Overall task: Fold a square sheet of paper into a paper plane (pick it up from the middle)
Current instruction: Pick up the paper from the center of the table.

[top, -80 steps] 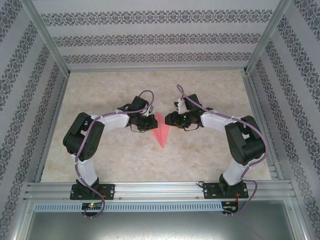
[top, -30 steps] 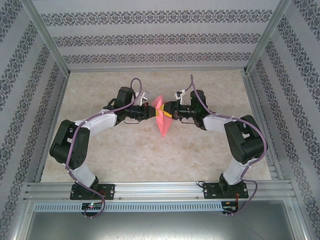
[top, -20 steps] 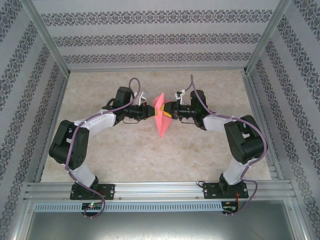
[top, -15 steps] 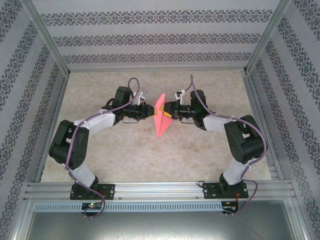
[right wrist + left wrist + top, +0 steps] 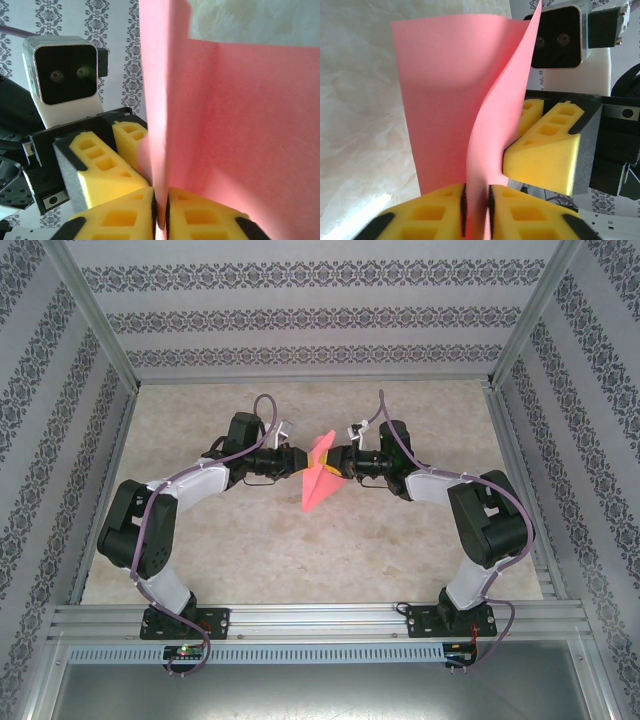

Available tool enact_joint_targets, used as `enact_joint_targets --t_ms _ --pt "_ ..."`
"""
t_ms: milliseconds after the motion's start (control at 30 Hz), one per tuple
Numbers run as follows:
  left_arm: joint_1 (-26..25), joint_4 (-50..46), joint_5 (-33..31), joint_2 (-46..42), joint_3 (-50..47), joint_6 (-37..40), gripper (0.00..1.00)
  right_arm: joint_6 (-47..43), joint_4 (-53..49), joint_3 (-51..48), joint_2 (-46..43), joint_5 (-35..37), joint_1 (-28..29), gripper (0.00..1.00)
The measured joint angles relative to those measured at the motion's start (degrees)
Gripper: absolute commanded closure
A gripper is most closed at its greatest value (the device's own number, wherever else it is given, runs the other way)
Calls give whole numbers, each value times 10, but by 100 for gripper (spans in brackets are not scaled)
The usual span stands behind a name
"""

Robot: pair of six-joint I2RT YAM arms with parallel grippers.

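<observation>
Lifted off the marble-look table (image 5: 400, 560) since the first frame, the salmon-pink paper sheet (image 5: 316, 480), folded to a point, now hangs in the air between both arms, its tip swung toward my left side. My right gripper (image 5: 160, 212) is pinched together on one layer. My left gripper (image 5: 477, 200) has paper between barely parted fingers; I cannot tell if it grips. The paper looks featherlight, floppy and easily creased, so I would hold near the centre fold, not the loose edges.
</observation>
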Motion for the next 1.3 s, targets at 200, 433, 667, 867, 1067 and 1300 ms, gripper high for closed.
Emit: enact_joint_targets --t_ms 200,433,667,867,1067,1300 --pt "0 -31 -18 -23 0 14 54 -2 -8 4 0 0 0 96" --pt "0 -2 -28 -88 -62 -35 45 -2 -11 12 0 0 0 98" --pt "0 32 -31 -110 -115 -92 35 0 -10 20 -5 -5 0 98" --pt "-3 101 -25 -112 -150 -155 31 6 -5 24 -10 -6 3 98" --pt "-10 138 -18 -112 -156 -187 31 14 1 24 -16 -7 4 98" --pt "-17 128 -16 -112 -160 -189 30 14 0 24 -25 -7 4 98"
